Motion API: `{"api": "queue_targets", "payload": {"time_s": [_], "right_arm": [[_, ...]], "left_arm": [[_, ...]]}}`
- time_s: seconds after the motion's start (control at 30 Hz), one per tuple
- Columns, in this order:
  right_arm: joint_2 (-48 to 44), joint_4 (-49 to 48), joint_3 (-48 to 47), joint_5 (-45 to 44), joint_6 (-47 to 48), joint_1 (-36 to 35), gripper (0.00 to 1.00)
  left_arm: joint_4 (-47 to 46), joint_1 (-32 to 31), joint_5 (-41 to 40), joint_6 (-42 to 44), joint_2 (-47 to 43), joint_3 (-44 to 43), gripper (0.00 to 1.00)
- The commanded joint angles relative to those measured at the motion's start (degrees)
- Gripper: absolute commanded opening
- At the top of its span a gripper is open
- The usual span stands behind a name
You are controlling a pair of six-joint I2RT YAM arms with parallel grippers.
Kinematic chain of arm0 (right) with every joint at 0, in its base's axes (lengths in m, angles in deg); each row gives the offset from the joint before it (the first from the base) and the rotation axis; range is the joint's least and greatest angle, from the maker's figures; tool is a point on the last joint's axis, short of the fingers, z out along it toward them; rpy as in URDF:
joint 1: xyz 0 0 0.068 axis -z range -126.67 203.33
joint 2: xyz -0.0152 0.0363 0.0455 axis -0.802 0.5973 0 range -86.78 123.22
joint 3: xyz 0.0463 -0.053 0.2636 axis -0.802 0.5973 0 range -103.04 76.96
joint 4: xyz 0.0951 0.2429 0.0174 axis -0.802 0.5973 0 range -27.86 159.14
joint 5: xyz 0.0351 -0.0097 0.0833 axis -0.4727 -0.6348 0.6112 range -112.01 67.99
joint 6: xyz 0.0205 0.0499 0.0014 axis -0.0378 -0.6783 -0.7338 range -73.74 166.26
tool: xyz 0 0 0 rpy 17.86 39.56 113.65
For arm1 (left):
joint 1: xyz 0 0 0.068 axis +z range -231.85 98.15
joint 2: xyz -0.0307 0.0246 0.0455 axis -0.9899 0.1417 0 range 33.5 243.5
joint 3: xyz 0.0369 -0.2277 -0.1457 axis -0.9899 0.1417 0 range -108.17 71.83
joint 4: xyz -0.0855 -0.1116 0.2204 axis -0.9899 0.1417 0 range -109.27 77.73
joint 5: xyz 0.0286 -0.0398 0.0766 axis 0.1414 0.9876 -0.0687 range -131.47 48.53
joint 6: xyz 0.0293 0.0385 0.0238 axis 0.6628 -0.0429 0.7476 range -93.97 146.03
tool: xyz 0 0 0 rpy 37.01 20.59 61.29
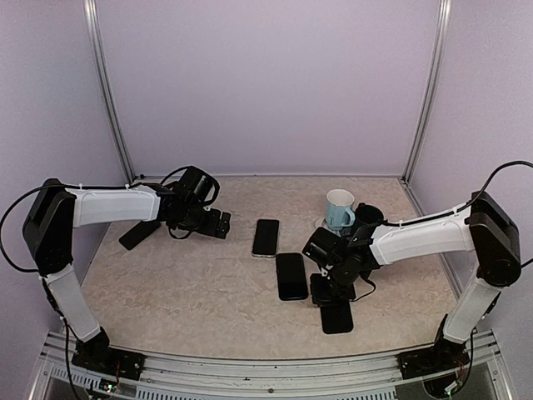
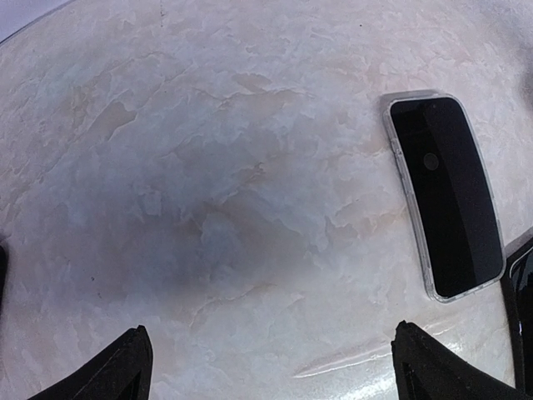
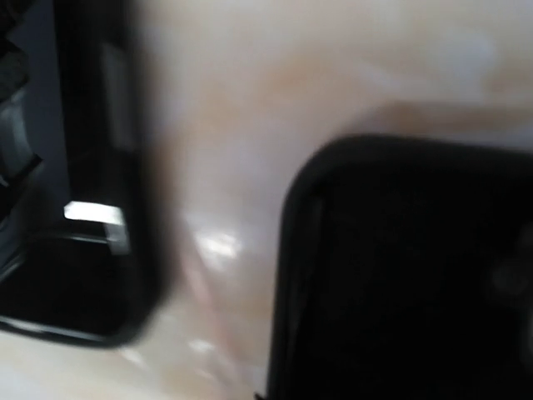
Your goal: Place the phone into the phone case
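Where marbled beige tabletop (image 1: 208,283) meets lilac walls (image 1: 266,83): left claw (image 2: 271,360) apart, right claw (image 1: 331,296) together.

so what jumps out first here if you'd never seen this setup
Flat dark slabs dot the marbled table: a clear-rimmed case mid-table, a black phone just in front of it, another black slab by the right end effector. A pale blue mug stands at the back right.

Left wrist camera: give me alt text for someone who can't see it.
A dark phone with a clear rim lies flat at right on a marbled beige table. The open left hand shows black fingertips at the bottom corners, nothing between them.
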Motion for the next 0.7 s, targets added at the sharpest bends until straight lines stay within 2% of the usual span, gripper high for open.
{"api": "queue_targets", "payload": {"time_s": [0.0, 0.03, 0.07, 0.17, 0.2, 0.27, 0.47, 0.67], "right_arm": [[1.1, -2.0, -1.3, -0.2, -0.9, -0.9, 0.00], [0.7, -2.3, -1.0, -0.3, -1.1, -0.9, 0.00], [0.2, -2.1, -1.0, -0.6, -1.0, -0.9, 0.05], [-1.8, -1.0, -1.5, -2.2, 0.0, -0.9, 0.36], [-2.8, -0.5, -1.8, -3.0, 0.5, -0.9, 0.44], [-4.1, 0.2, -2.7, -4.3, 1.9, -0.7, 0.53], [-5.0, 2.3, -4.9, -6.9, 5.9, -0.5, 0.67], [-5.3, 1.9, -4.1, -7.3, 8.1, -0.5, 0.71]], "left_arm": [[0.8, 0.5, -1.1, 1.0, -0.2, -1.2, 0.99], [1.0, 0.6, -1.6, 1.2, -0.1, -1.3, 0.99], [1.3, 0.7, -2.5, 1.3, 0.1, -1.5, 0.99], [2.3, 2.6, -4.2, 0.6, 0.5, -2.2, 0.99], [2.7, 3.7, -4.4, -0.4, 0.6, -2.6, 0.99], [3.6, 6.8, -4.7, -2.5, 0.5, -3.9, 0.99], [6.7, 17.8, -6.7, -7.0, 2.1, -8.8, 0.99], [11.0, 28.9, -4.4, -12.3, 6.3, -12.3, 0.99]]}}
